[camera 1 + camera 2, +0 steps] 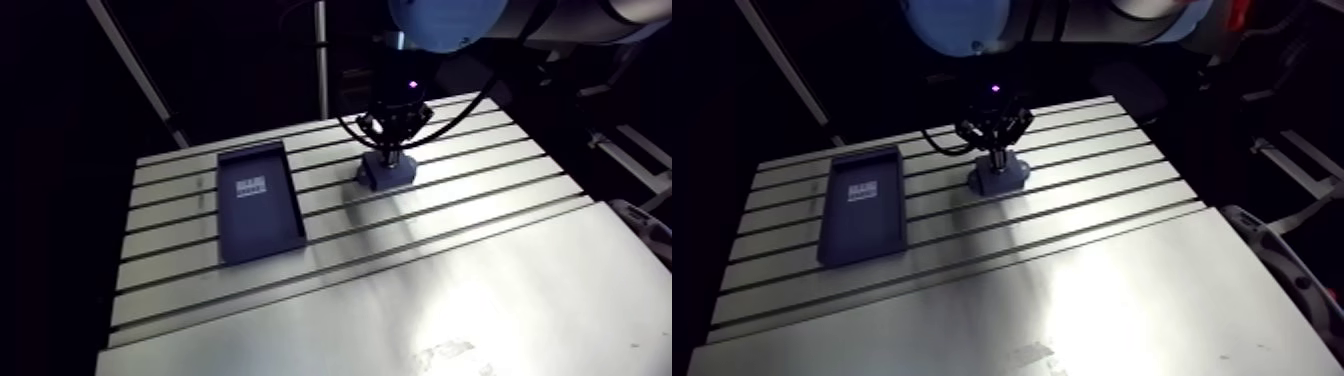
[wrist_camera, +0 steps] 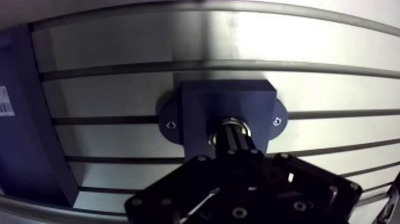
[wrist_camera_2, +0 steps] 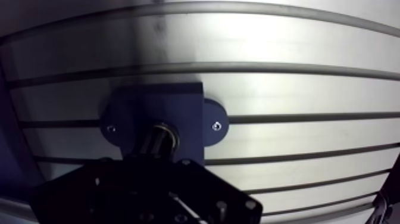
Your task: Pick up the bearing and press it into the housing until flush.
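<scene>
Arm view: the gripper (image 1: 392, 150) stands vertically over the housing (image 1: 385, 172), which sits near the middle of the slotted tabletop (image 1: 450, 270). A dark tray (image 1: 262, 225) lies flat on the tabletop, well apart to one side. The bearing cannot be made out here, and the fingers are too small and dark to read. Wrist view: the housing is a dark block with a rounded flange on each side, and each flange carries one screw (image 2: 171, 126). The bearing (image 2: 219, 126) shows as a bright metal ring at the mouth of the bore, directly under the gripper. The fingers (image 2: 231, 140) stand close together and appear closed on the bearing at their tips. Whether the ring sits flush with the top face of the block cannot be told, because the gripper body hides the near part of the bore. Judgement: the pick-up is done and the pressing step is in hand. The next move calls for a straight downward push along the bore axis, without tilt, until the ring is level with the face. Release comes only after that.
</scene>
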Motion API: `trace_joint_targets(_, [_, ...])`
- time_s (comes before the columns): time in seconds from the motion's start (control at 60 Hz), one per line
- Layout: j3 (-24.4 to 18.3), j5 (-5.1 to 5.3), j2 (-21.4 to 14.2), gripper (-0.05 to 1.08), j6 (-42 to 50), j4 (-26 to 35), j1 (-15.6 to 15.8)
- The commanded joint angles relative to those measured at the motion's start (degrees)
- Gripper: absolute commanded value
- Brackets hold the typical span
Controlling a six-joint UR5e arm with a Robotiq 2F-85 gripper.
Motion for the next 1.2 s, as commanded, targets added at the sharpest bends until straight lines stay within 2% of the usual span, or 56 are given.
trace_joint_targets(0.017, [0.15,-0.06,0.13,1.05,-0.01,0.02,-0.02])
trace_joint_targets(1.2, [0.32,-0.23,0.30,1.05,-0.01,-0.07,-0.02])
